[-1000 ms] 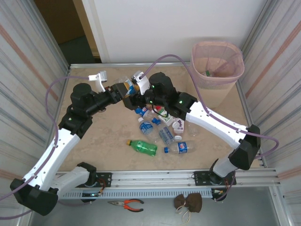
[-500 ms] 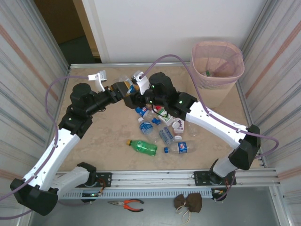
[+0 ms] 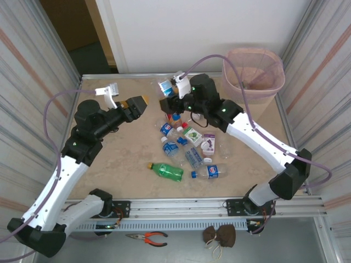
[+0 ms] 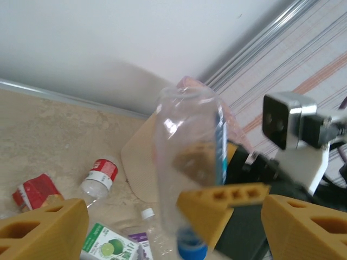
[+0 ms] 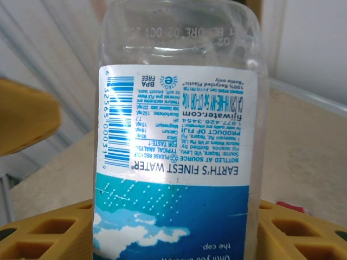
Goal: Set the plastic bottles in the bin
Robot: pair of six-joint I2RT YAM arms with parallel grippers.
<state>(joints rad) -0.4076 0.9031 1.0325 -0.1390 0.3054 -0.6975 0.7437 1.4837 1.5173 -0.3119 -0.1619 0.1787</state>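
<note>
The left arm is raised from its base at the near left. It is bent at the elbow, and its forearm is laid roughly level and pointed to the right. The left gripper is spread wide and empty; nothing is touched by its fingers.

Just ahead of those open jaws, to their right, one held bottle is seen. It is clear, carries a blue-and-white label, and is turned with its blue cap downward. It is pinched across its body by the right gripper, whose jaws are pressed against both of its sides.

Under the right gripper's jaws and nearer to the arm bases, loose bottles are scattered on the table. At least six clear ones can be counted, with blue or white caps. The exact number cannot be told, since several overlap. One green bottle is laid on its side at the near edge of the group, well apart from both sets of jaws.

The right arm is stretched from its base at the near right, folded at the elbow, with its long forearm reaching up and to the left.

One bin is stood in the far right corner, behind the right gripper's wrist and well apart from the held bottle.
</note>
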